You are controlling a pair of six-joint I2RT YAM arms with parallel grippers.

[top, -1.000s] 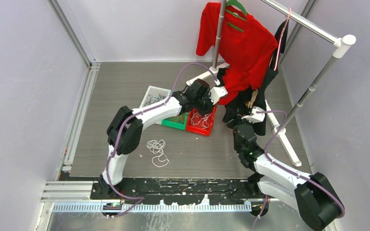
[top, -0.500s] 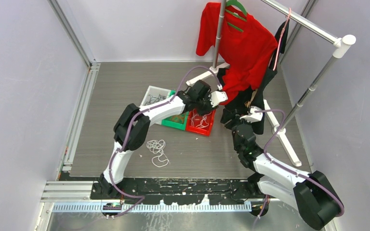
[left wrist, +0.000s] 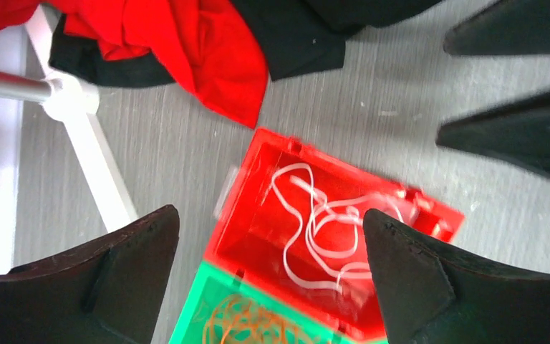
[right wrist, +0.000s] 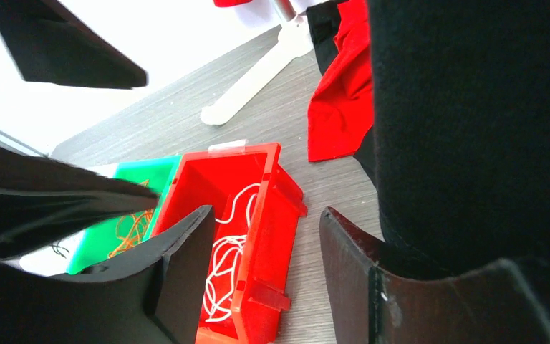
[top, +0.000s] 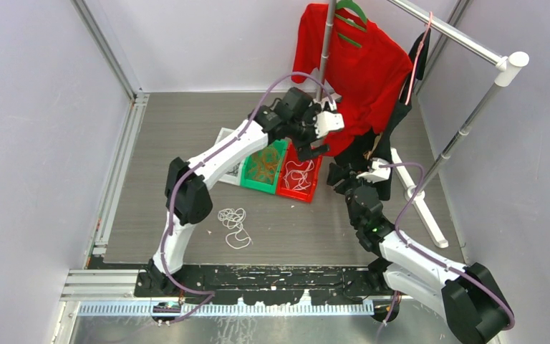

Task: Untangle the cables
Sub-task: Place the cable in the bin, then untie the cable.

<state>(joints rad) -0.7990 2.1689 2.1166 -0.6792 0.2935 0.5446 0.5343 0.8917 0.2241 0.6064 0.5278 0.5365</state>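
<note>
Currently my left hand [left wrist: 268, 215], open and empty above the red plastic bin [left wrist: 254, 231], could hook its thin white cables [left wrist: 333, 213] out.

Overhead and wrist views share the red bin [left wrist: 252, 228].

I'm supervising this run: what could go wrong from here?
The left gripper, open above the red bin, hangs close to the red shirt; pulling back could snag it. The right gripper sits by the black garment and might catch fabric.
</note>
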